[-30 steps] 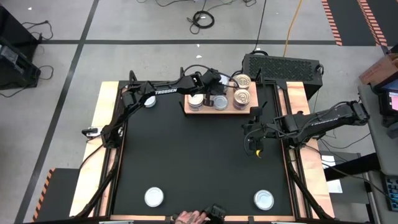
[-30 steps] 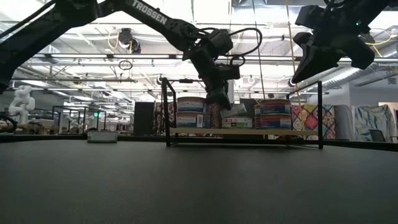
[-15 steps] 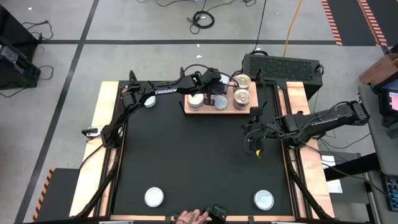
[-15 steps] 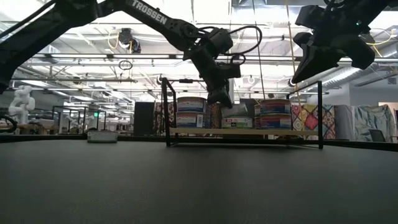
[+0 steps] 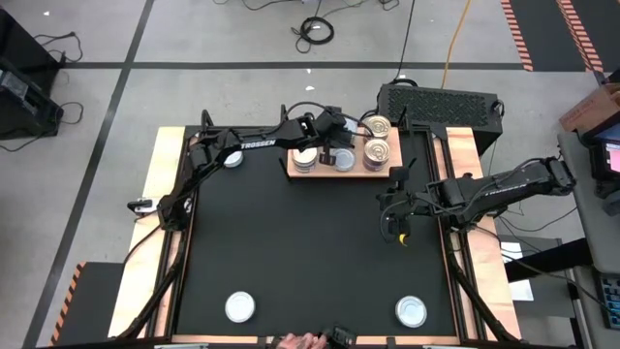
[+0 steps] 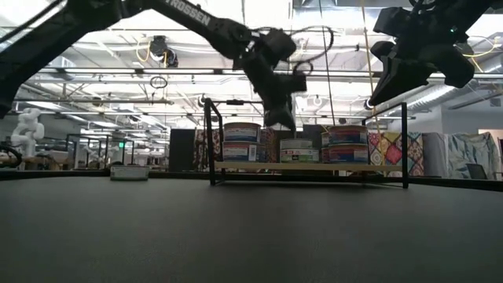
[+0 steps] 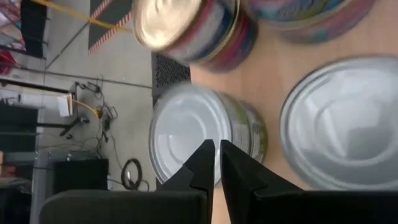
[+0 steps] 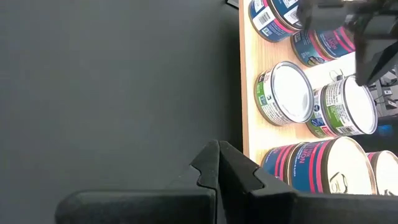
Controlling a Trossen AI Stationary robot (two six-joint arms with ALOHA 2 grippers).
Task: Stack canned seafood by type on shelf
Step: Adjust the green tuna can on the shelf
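Your left gripper (image 5: 330,153), fingers nearly together and holding nothing, hangs just above the tins (image 5: 373,149) stacked on the shelf (image 5: 341,173) at the far side. The right gripper (image 5: 391,215), fully closed and empty, waits right of centre. Three loose tins (image 5: 239,307) on the mat are left, I judge.

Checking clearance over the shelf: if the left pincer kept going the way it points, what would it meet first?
Most likely the silver-topped tin directly ahead of the left pincer on the shelf; depth is uncertain.

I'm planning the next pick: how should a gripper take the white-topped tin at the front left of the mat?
Come straight down on the front-left tin and close across its side wall at opposite points. It lies flat and round, alone on the mat, so any angle probably works.
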